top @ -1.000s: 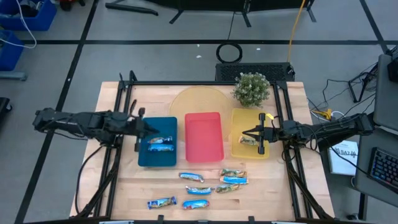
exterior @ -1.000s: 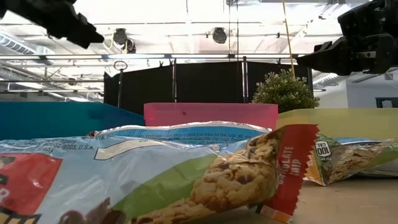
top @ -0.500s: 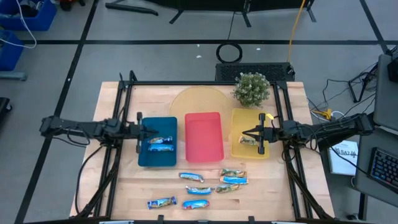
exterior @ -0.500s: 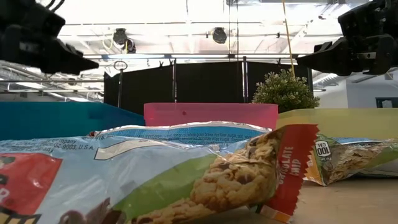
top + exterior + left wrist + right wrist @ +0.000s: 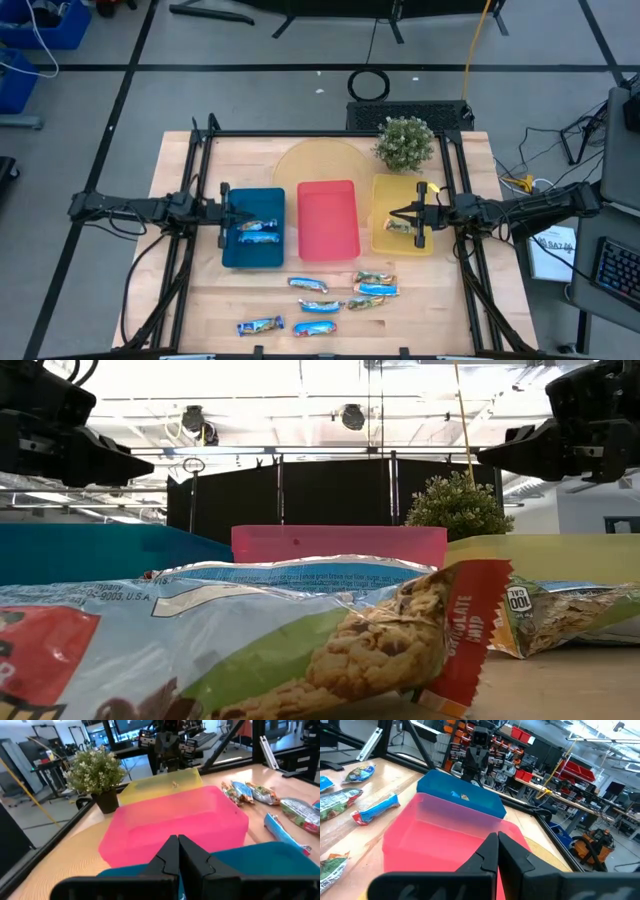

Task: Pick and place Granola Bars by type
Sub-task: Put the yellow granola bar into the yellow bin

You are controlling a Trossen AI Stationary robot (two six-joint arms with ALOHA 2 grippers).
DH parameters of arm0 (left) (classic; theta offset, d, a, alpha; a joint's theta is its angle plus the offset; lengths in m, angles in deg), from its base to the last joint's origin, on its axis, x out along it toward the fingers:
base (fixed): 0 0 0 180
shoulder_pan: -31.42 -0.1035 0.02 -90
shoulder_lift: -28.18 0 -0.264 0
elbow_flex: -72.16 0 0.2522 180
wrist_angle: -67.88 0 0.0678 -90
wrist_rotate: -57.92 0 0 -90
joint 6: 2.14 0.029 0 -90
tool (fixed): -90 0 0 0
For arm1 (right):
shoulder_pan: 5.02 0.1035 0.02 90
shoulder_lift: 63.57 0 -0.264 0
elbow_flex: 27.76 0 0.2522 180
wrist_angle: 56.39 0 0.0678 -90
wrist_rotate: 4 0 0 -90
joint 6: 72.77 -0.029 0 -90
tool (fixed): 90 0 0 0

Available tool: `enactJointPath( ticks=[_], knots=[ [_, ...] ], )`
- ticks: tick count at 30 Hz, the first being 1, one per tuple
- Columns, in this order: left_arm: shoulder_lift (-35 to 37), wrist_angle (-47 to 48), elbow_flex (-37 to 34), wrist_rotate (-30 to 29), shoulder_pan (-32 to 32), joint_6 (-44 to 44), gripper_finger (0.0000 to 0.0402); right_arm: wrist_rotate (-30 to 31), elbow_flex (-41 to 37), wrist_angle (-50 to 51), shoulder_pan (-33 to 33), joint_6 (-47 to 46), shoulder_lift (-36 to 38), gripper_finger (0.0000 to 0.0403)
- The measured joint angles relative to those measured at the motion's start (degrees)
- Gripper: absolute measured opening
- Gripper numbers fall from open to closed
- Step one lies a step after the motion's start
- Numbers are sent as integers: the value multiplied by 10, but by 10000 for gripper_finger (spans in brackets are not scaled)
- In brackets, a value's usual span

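Trays, three, rectangular plastic, stand side by side across the middle of the pale wooden table: blue tray at left, red tray in the centre, yellow tray at right.

Granola bars in shiny crinkly wrappers:
- Two blue-and-white bars lie inside the blue tray, one just beyond the other.
- One green/tan bar lies inside the yellow tray, near the middle of its front part.
- Loose group on the table's near part, in front of the red and yellow trays: a blue bar, a blue bar, a green/tan bar, a blue bar and a green/tan bar close together at right.
- Two further blue bars near the front edge: one at left, one just right of it.
- Large in the low view's foreground: a bar with a chocolate-chip picture and red end.

Left gripper: at the blue tray's left rim, fingers pressed together, holding nothing.

Right gripper: over the yellow tray, just above the green/tan bar; fingers closed tip to tip, nothing between them.

Small potted green plant: far right of the table, behind the yellow tray. Pale round wooden disc: behind the red tray.
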Motion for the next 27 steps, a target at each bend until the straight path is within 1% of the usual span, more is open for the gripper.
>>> enactJointPath(
  ticks=[2, 4, 8, 10, 13, 15, 19, 21, 25, 27],
  knots=[
    [-9, 2, 0, 5, 0, -2, 8, 46, 9, 14, 6, -12, -11, 0],
    [-20, 3, 0, 5, 0, -2, 9, 91, 41, 55, 17, -20, -27, 0],
    [-36, 3, 0, 4, 0, -7, 9, 115, 140, 175, 54, -37, -82, 0],
    [-45, 4, 0, 4, 0, -3, 9, 133, 199, 232, 81, -48, -123, 0],
    [-52, 4, 0, 3, 0, -2, 9, 194, 292, 331, 129, -76, -199, 0],
    [-55, 4, 0, 0, 0, 3, 10, 220, 352, 398, 161, -103, -259, 0],
    [-55, 3, 0, -3, 0, 32, 10, 221, 473, 502, 218, -165, -382, 0],
    [-54, -3, -1, -15, 0, 47, 10, 221, 533, 552, 239, -202, -443, 0],
    [-54, -16, -1, -44, 0, 58, 10, 220, 653, 671, 266, -262, -546, 0],
    [-54, -16, -1, -47, 0, 57, 10, 219, 703, 715, 274, -283, -586, 0]
  ],
)
